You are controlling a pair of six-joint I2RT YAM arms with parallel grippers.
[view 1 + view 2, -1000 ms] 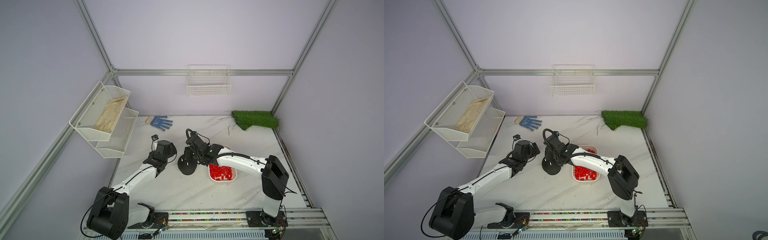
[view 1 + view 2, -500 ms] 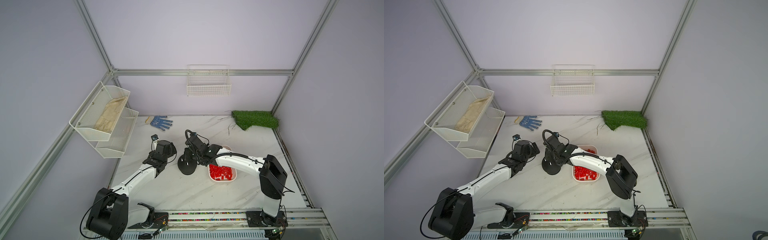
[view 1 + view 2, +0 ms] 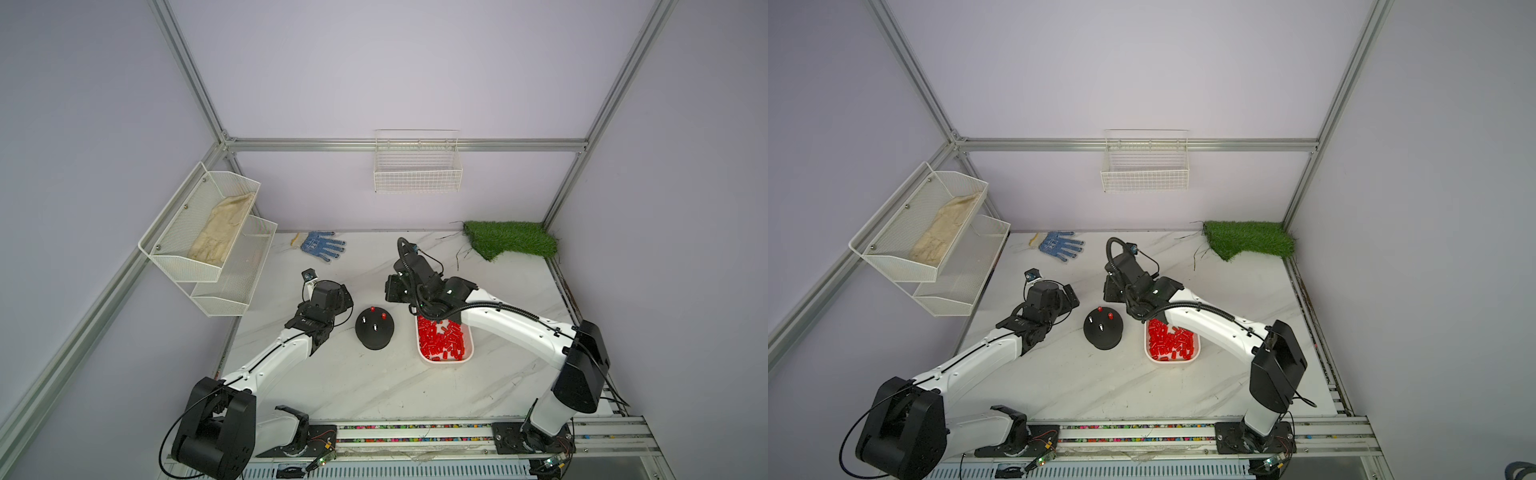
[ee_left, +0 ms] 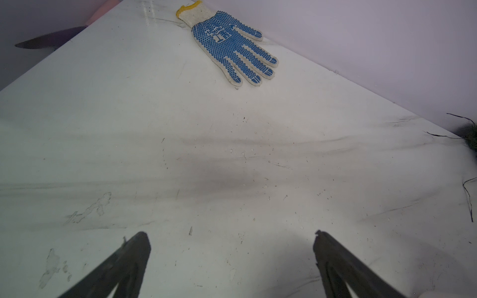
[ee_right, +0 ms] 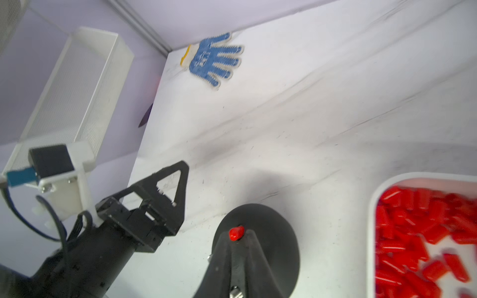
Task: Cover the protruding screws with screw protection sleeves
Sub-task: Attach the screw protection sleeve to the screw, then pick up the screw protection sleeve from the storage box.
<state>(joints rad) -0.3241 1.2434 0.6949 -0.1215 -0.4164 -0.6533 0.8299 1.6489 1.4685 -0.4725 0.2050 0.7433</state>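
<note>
Left of centre in both top views, near the black domed base [image 3: 374, 334] but not touching it: left gripper [image 4: 230, 238], claw spread wide over bare table [image 4: 232, 167], pinching nothing. Hangs low and aside, presumably to leave the dome free for the other arm while staying close enough to steady it. At centre, upright on that base: the protruding screws [image 3: 375, 327], two toward the dome's upper edge wearing fitted red caps [image 3: 372, 309], two lower and further left bare and silvery; roughly half done. Just right of the dome and higher in the frame: right gripper [image 5: 238, 242], claw pressed almost together, only a thin slit between the fingers [image 5: 222, 263] and no sleeve in it. Sits with fingertips right at one fitted cap in the right wrist view, though hard to tell through the blur whether touching it. Then the containers, again from the left. At middle left, hung on the wall: a two-tier mesh rack [image 3: 199, 249], beige cloth [image 3: 220, 235] lying in the upper tier, nothing visible in the lower. At upper centre, on the back wall: a wire basket [image 3: 417, 174], nothing visible in it. Right of centre on the table, close beside the dome and partly under the right forearm: the white tray [image 3: 445, 361], heaped with loose screw protection sleeves [image 3: 440, 340], bright red and lying every way; placed there, most likely, to keep each pick a short reach from the screws.
</note>
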